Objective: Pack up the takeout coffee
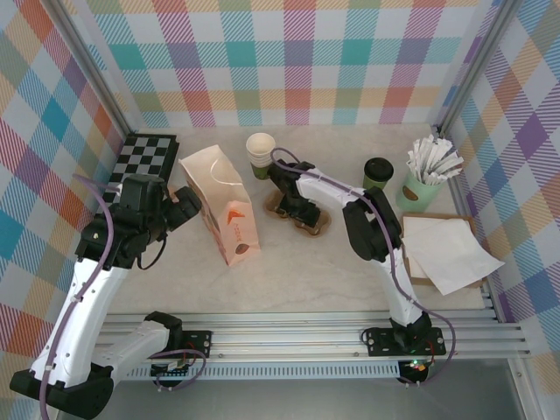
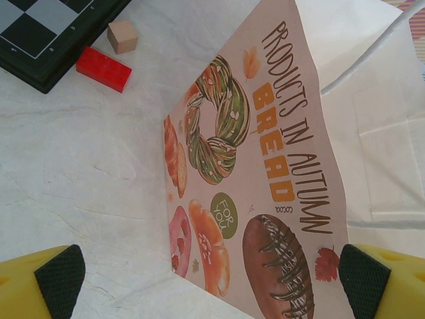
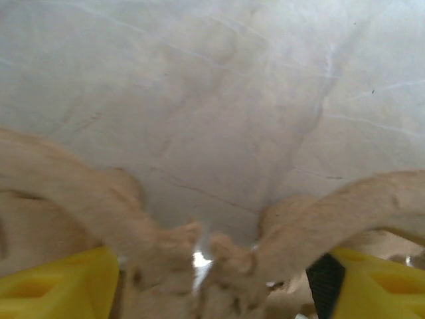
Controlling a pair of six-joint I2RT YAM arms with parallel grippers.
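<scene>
The takeout coffee [image 1: 378,173], a dark-green cup with a black lid on it, stands upright at the back right of the table. My right gripper [image 1: 296,210] is well to its left, low over a brown pulp cup carrier [image 1: 308,220]. In the right wrist view the right gripper [image 3: 212,282] stands open with the blurred carrier [image 3: 279,239] between its yellow fingers. A printed paper bag [image 1: 223,210] stands left of centre. My left gripper [image 1: 179,210] is open beside the bag's left face [image 2: 265,166], pads [image 2: 60,279] wide apart.
A stack of lidless cups [image 1: 261,153] stands behind the carrier. A mint cup of white sticks [image 1: 420,188] and white napkins [image 1: 446,249] are at the right. A chessboard [image 1: 147,157] lies at the back left, with a red brick [image 2: 103,68] and wooden cube [image 2: 122,36].
</scene>
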